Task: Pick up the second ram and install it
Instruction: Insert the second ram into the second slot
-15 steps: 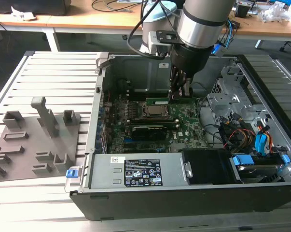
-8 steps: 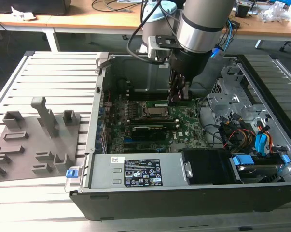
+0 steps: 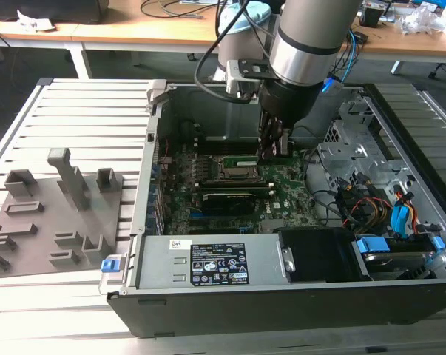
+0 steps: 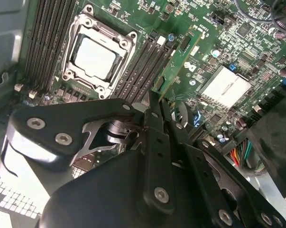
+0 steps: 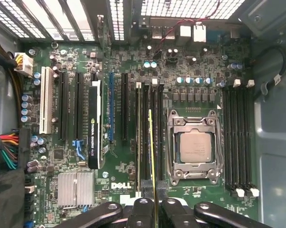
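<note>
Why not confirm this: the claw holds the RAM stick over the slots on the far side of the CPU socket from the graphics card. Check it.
Wrong side. In the first wrist view the claw holds the RAM stick over the slots between the CPU socket and the graphics card.

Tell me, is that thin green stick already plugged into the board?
Not yet: the end effector holds the second ram edge-on above the slots beside the CPU socket.
</note>
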Robot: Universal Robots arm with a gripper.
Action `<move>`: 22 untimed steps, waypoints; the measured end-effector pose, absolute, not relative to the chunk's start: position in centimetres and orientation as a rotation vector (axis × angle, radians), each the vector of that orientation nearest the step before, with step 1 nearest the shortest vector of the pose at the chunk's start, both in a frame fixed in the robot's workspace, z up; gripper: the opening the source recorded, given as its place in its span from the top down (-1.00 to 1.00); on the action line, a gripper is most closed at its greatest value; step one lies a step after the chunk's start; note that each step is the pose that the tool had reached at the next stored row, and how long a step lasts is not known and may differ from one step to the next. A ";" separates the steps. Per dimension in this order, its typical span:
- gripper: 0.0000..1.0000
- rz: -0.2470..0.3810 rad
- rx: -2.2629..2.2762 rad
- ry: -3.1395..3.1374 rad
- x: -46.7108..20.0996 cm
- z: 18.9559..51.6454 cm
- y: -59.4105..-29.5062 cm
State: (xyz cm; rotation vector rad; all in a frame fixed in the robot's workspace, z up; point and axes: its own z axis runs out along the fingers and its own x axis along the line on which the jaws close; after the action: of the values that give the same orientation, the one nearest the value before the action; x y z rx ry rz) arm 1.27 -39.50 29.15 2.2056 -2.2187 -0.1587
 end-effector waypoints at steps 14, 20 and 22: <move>0.73 -0.159 2.206 -2.219 1.3 27.6 -39.5; 0.73 -0.159 2.206 -2.219 1.0 26.2 -39.0; 0.73 -0.159 2.205 -2.219 0.8 26.0 -38.9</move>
State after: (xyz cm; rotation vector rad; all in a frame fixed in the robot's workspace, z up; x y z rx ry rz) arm 0.82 -38.86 26.04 2.2055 -2.2186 -0.1587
